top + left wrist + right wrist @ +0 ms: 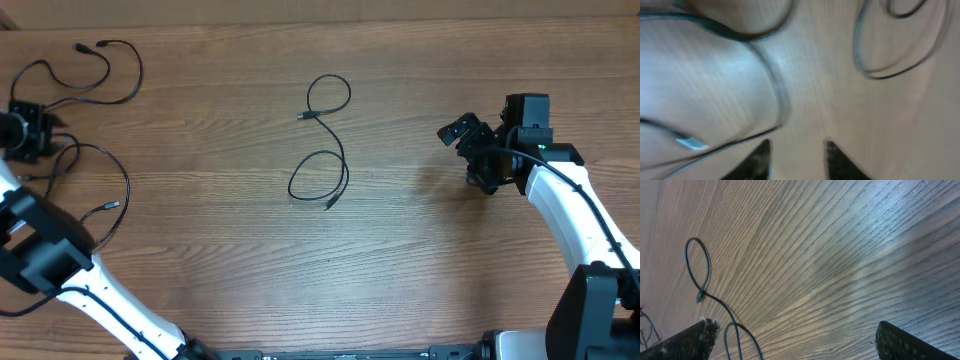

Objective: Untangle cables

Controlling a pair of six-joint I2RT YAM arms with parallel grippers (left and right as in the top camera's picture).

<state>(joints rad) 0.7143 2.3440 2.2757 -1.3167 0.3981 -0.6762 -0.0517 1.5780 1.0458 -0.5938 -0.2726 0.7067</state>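
With left gripper [797, 159] and right gripper [795, 337] both parted and empty, the cables [346, 170] lie one at table [450, 260] centre, the rest far left; thin, light and limp, they probably suit a mid-span pinch, clear of the plugs [300, 117].

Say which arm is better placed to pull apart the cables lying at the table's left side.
Left. The left gripper, open, sits right among those cables, with loops close ahead in its wrist view. The right gripper, open and empty, is across the table, beyond the lone middle cable.
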